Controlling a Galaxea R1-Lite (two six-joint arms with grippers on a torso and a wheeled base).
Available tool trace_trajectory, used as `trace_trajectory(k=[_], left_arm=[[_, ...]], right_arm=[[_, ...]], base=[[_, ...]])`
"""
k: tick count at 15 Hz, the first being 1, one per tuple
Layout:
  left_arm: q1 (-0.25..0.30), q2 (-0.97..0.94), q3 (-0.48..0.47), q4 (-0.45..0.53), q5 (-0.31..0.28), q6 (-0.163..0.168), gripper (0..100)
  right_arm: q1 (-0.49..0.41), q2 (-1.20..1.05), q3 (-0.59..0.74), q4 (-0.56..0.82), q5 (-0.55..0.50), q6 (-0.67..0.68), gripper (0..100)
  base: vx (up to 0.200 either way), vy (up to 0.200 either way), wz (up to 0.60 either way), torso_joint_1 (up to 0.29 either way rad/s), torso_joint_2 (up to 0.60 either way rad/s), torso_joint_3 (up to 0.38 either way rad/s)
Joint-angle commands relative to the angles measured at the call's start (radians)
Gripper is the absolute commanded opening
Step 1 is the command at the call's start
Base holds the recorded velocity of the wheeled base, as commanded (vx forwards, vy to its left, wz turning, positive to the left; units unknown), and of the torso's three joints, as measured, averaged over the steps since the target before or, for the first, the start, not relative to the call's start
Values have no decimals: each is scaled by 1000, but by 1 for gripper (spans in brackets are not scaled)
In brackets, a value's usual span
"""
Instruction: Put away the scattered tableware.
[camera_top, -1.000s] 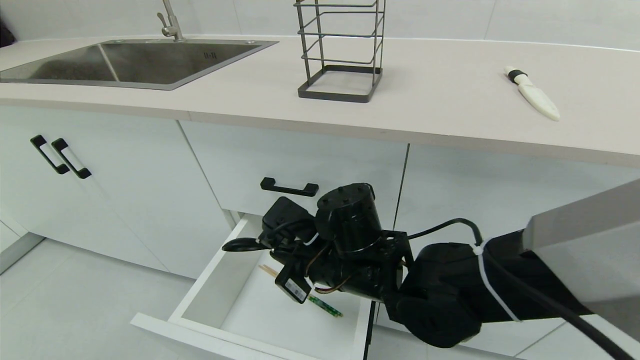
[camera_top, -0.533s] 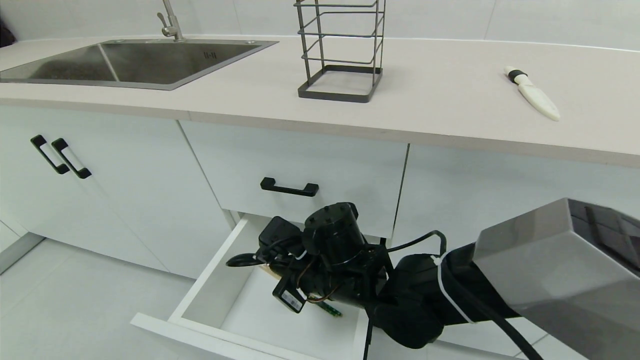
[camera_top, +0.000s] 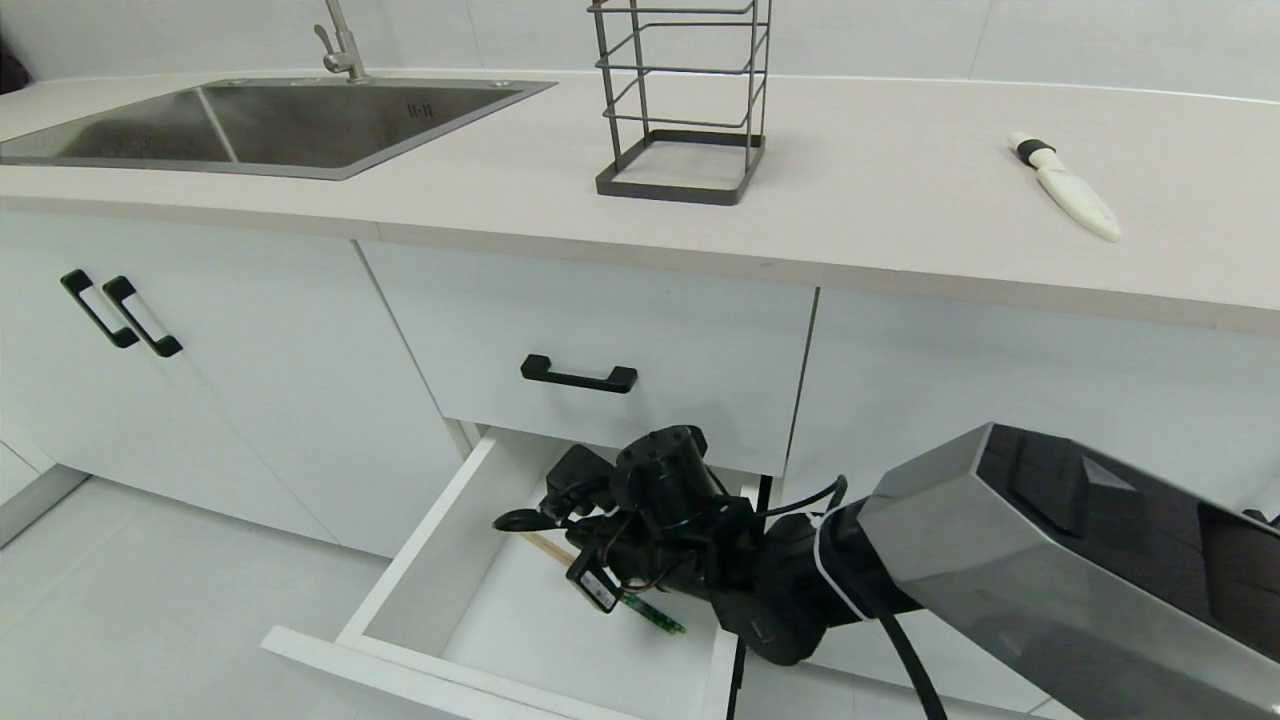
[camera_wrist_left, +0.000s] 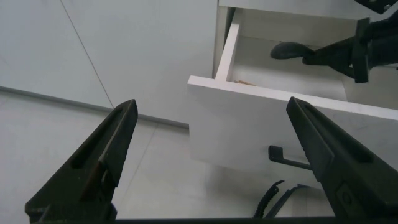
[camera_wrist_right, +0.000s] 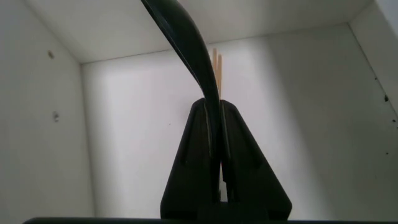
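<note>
— What takes up most of the scene?
— A pale counter (camera_top: 900, 200) with a steel sink (camera_top: 280, 120) set into its left end; under it, white cabinets, and a low drawer (camera_top: 420, 560) pulled out.

— Anything standing on the counter?
— A dark wire rack (camera_top: 680, 180) near the middle, upright; a cream knife (camera_top: 1065, 187) lying well apart on the right.

— And the arms?
— The right gripper (camera_top: 575, 510) is down inside the drawer opening, jaws pressed onto the handle of a black spoon (camera_top: 518, 520); the left gripper (camera_wrist_left: 210, 106) hangs outside the drawer's front panel, above the floor, jaws spread wide with nothing between them.

— Where exactly is the spoon?
— Pinched at its handle, bowl pointing towards the drawer's left side wall; whether it touches the drawer floor I cannot tell.

— Anything else in there?
— A pair of chopsticks (camera_top: 650, 612) lying flat on the drawer floor, beneath the gripper; wooden tips (camera_wrist_right: 216, 62) show just behind the spoon.
</note>
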Motion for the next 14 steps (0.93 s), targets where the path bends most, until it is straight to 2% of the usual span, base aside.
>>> trace_trajectory(k=[1,14], left_arm=[[0,0,0,0,0,0,100],[0,0,0,0,0,0,100]], right_arm=[[-6,42,-15,-1,-8,6,0],[-17,166,-117,7,-28,8,0]], base=[[0,0,0,0,0,0],[0,0,0,0,0,0]])
